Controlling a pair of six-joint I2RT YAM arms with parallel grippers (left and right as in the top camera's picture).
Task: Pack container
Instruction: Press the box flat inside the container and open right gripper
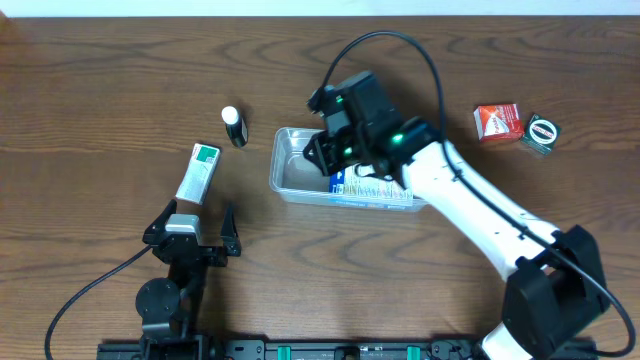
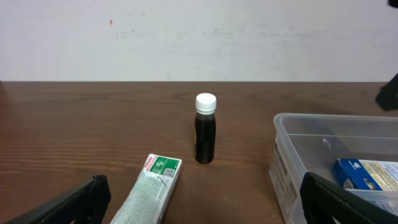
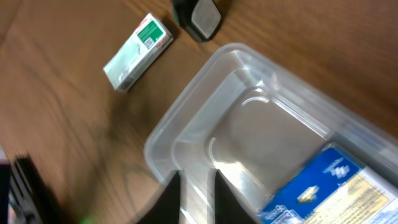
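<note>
Container (image 1: 290, 165) sits mid-worktop. A blue box (image 1: 368, 186) lies inside, at the end toward the right edge. Right pincer (image 3: 196, 186) hangs over the container, fingers slightly apart, gripping nothing. Left pincer (image 1: 197, 222) is near the front edge, spread wide, empty.

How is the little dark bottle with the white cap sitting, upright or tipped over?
Upright: the bottle stands on its base on the table, with its white cap on top.
</note>
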